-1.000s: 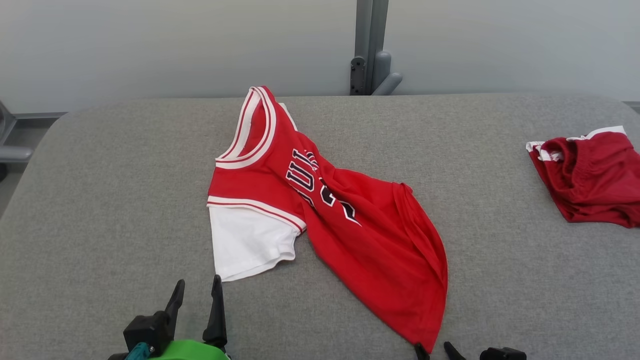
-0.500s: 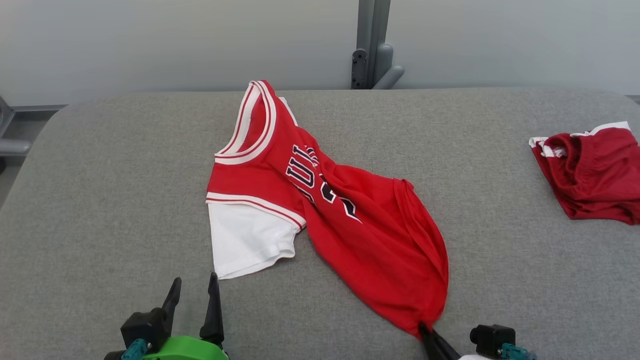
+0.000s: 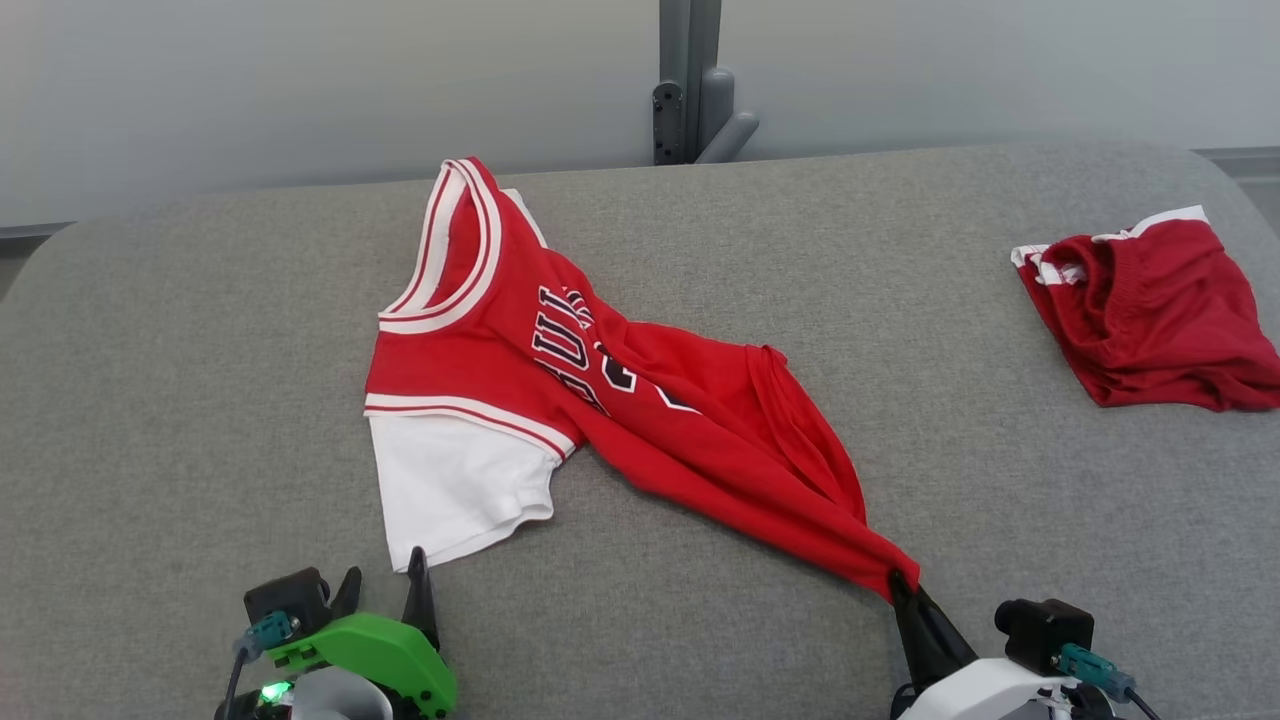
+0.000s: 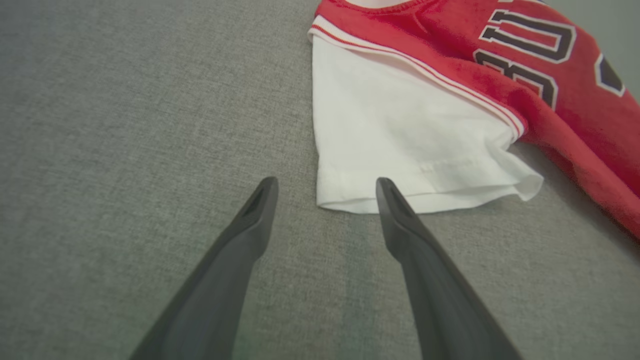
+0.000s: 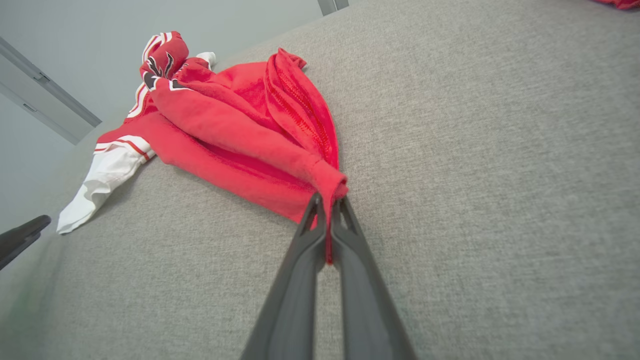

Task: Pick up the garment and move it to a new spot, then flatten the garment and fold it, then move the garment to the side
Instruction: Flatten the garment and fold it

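Hovering at the lower left of the head view, my left claw (image 3: 385, 566) stands wide with nothing in it, its fingertips close by the hem of the white sleeve (image 3: 455, 490). From that sleeve the red jersey (image 3: 640, 420) stretches across the middle of the grey table (image 3: 180, 380) toward the lower right. There its bunched hem corner is pinched tight between the closed fingers of my right claw (image 3: 897, 582). Well apart, at the right edge, lies a crumpled pair of red shorts (image 3: 1150, 320).
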Controlling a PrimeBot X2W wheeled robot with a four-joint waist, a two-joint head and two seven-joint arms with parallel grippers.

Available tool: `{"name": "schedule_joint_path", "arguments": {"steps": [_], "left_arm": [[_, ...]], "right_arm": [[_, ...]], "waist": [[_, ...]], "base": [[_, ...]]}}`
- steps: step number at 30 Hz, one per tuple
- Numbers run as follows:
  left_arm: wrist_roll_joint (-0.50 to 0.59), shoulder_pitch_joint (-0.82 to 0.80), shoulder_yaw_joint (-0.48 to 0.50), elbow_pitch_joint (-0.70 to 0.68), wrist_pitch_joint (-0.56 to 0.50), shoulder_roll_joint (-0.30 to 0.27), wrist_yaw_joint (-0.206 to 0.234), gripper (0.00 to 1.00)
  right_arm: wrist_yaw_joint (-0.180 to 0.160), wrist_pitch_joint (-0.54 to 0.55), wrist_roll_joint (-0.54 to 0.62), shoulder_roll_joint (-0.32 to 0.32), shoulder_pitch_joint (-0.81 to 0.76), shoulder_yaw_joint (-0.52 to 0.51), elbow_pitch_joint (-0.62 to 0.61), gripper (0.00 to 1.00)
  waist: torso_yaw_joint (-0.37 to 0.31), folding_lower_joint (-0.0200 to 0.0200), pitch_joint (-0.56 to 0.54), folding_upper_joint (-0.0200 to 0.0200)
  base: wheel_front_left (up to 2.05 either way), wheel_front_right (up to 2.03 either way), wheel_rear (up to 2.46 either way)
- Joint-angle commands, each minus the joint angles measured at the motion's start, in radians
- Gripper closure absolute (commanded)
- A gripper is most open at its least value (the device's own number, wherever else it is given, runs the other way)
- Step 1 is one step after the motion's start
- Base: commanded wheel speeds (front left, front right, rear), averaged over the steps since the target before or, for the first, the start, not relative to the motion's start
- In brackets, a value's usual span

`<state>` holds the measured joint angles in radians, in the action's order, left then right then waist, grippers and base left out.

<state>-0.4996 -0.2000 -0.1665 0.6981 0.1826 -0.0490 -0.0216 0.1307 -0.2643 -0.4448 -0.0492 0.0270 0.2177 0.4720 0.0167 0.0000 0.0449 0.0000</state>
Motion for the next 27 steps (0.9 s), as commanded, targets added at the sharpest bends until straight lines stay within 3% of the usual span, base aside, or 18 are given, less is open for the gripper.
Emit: {"name": "schedule_joint_path", "arguments": {"steps": [1, 9, 10, 13, 18, 27], "left_arm": [[0.002, -0.036, 0.003, 0.035, -0.006, -0.005, 0.017, 0.0], [-0.015, -0.123, -0.006, 0.211, -0.046, -0.004, 0.024, 0.0], [-0.016, -0.129, -0.009, 0.224, -0.045, -0.003, 0.021, 0.19], [-0.008, -0.14, -0.035, 0.259, -0.052, 0.001, -0.005, 1.0], [-0.024, -0.151, -0.072, 0.284, -0.025, -0.001, -0.042, 1.0], [-0.055, -0.155, -0.056, 0.205, 0.076, -0.004, -0.051, 1.0]], "right_arm": [[0.0, 0.0, 0.008, -0.003, -0.008, 0.0, -0.01, 1.0], [0.0, 0.0, 0.004, -0.003, -0.017, 0.014, -0.035, 1.0], [0.0, 0.0, 0.005, -0.003, -0.017, 0.013, -0.037, 1.0], [0.0, 0.0, 0.012, -0.003, -0.019, 0.006, -0.045, 1.0], [0.0, 0.0, 0.017, -0.003, -0.024, -0.022, -0.061, 1.0], [0.0, 0.0, -0.048, -0.003, -0.037, -0.081, -0.123, 1.0]], "waist": [[-0.014, 0.0, 0.011, 0.0], [-0.043, 0.0, 0.025, 0.0], [-0.045, 0.0, 0.024, 0.0], [-0.052, 0.0, 0.02, 0.0], [-0.055, 0.0, 0.001, 0.0], [-0.046, 0.0, -0.045, 0.0]], "base": [[0.0, 0.0, 0.0], [0.0, 0.0, 0.0], [0.0, 0.0, 0.0], [0.0, 0.0, 0.0], [0.0, 0.0, 0.0], [0.0, 0.0, 0.0]]}}
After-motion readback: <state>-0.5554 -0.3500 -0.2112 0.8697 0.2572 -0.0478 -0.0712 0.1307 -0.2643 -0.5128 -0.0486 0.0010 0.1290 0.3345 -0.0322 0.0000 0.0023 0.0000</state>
